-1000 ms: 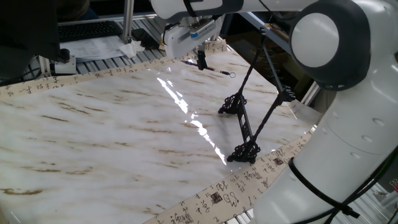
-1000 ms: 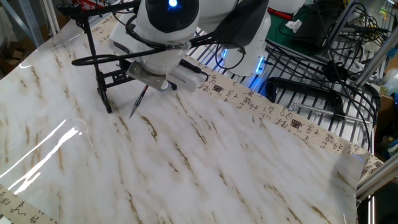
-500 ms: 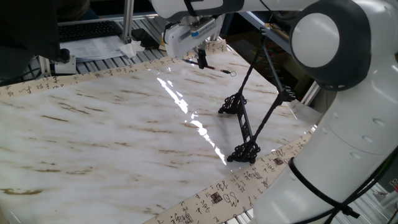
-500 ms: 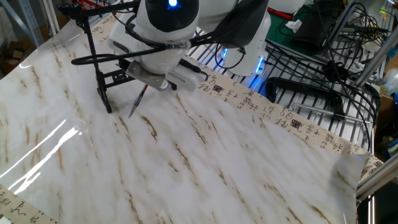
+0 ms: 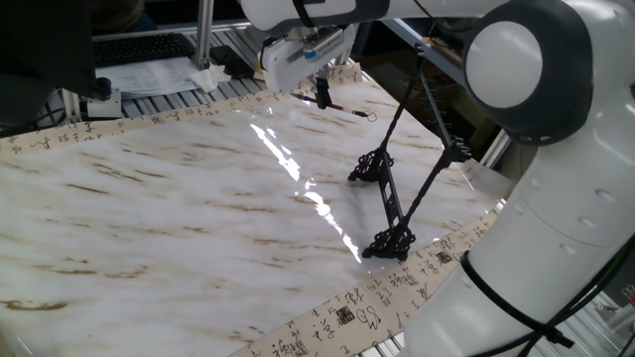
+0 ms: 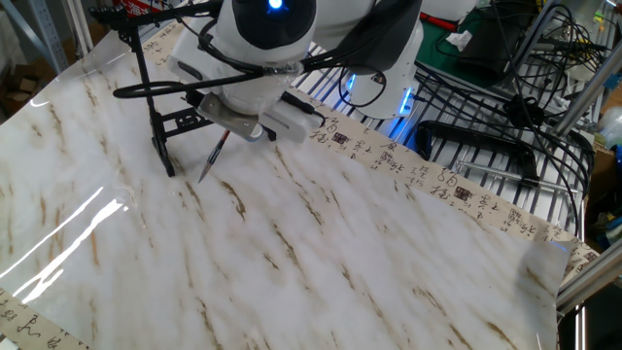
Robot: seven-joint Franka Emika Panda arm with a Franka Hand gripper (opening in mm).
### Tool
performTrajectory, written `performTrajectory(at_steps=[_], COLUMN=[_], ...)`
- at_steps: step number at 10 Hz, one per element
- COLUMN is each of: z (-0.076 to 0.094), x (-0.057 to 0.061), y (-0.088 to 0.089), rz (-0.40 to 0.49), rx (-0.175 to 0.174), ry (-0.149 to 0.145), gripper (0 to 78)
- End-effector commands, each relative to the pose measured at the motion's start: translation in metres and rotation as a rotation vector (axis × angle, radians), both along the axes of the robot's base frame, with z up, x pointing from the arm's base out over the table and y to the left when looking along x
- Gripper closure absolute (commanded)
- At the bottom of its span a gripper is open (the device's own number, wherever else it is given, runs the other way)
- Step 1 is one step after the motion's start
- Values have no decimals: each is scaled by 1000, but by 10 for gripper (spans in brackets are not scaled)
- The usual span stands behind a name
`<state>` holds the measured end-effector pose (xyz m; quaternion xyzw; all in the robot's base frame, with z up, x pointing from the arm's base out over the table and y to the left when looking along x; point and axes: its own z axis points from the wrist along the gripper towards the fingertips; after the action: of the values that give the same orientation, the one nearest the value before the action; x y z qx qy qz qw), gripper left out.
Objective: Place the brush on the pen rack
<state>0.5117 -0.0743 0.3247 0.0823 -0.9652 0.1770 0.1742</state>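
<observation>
light: bright, even | glare: white streaks on glossy table [image 5: 288,164] | focus: sharp | shadows: faint

The bench [image 5: 149,218] has a glossy white marble-patterned top with brown veining, and a bright streak of overhead light reflects off it. A beige border strip [image 6: 457,190] printed with dark calligraphy characters runs along its edges. Beyond the far edge in one fixed view sit a dark keyboard [image 5: 139,47] and loose papers [image 5: 149,74] on a slatted metal surface. In the other fixed view, black wire racks [image 6: 486,107], tangled cables [image 6: 554,39] and a blue glowing light [image 6: 403,102] crowd the area behind.
</observation>
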Motion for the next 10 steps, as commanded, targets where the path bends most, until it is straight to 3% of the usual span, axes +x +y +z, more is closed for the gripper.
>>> performTrajectory(at_steps=[1,6,10], z=[1,1,1], x=[0,0,0], y=[0,0,0], rz=[-79,-209,-246], rx=[-56,-83,-71], ry=[-37,-75,-80], gripper=[764,764,764])
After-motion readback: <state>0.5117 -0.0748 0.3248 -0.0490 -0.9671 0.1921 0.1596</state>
